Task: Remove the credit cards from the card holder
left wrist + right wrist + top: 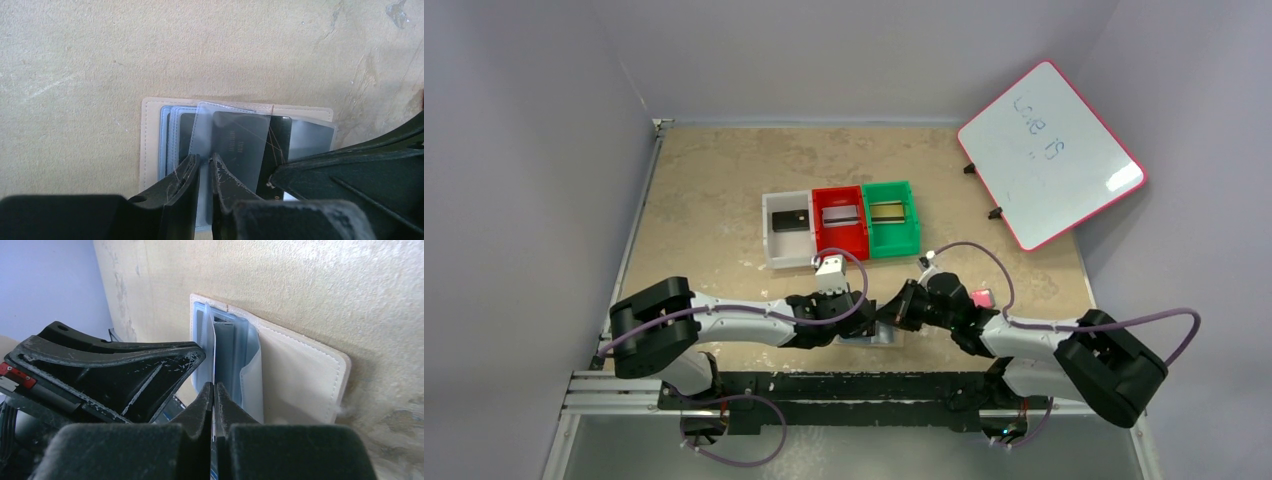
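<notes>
Jaws of the right gripper (214,390): pressed shut on a thin edge, by appearance a clear plastic sleeve (280,142). Jaws of the left gripper (204,162): nearly together, nipping a clear plastic sleeve (205,125) of the tan-beige bifold card holder (150,145). The holder lies open and flat on the speckled beige table (75,60), between both arms.

Assessment: card light, stiff and slick; pinch its exposed short edge and draw in line with the pocket. Sleeve soft, likely to follow unless pinned. Holder light enough to slide.
</notes>
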Controlling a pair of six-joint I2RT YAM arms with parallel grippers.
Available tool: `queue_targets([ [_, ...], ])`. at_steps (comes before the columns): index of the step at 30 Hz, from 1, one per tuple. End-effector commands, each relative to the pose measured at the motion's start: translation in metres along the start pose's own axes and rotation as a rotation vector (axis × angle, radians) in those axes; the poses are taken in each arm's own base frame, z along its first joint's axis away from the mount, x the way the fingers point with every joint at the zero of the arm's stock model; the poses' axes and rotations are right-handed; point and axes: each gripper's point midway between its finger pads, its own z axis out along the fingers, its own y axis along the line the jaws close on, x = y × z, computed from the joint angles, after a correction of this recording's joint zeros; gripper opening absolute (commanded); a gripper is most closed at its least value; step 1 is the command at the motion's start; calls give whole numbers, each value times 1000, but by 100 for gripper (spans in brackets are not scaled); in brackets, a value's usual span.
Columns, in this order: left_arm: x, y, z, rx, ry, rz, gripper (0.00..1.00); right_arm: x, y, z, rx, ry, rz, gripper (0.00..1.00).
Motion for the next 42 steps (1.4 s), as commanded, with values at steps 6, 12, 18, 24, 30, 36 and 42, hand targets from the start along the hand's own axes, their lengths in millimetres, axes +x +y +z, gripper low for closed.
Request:
queue_targets([
  [6,17,29,4,-102,51,81,13,-6,-8,-14,14,-28,-31,0],
  [12,18,23,5,-82,59,82,13,-7,0,-10,-21,-23,-30,8],
  [18,18,23,4,-81,60,83,13,-9,10,-2,-55,-9,-36,16],
  [24,18,24,4,-85,59,80,13,-6,9,1,-68,10,-38,12],
  [30,18,23,5,-84,58,83,13,-5,11,-2,-80,4,-23,2],
  [36,14,21,2,-84,48,77,19,-14,-2,-8,-2,-58,-2,0],
  [42,-5,-4,-13,17,3,61,32,-16,-2,-16,4,-78,-29,0],
])
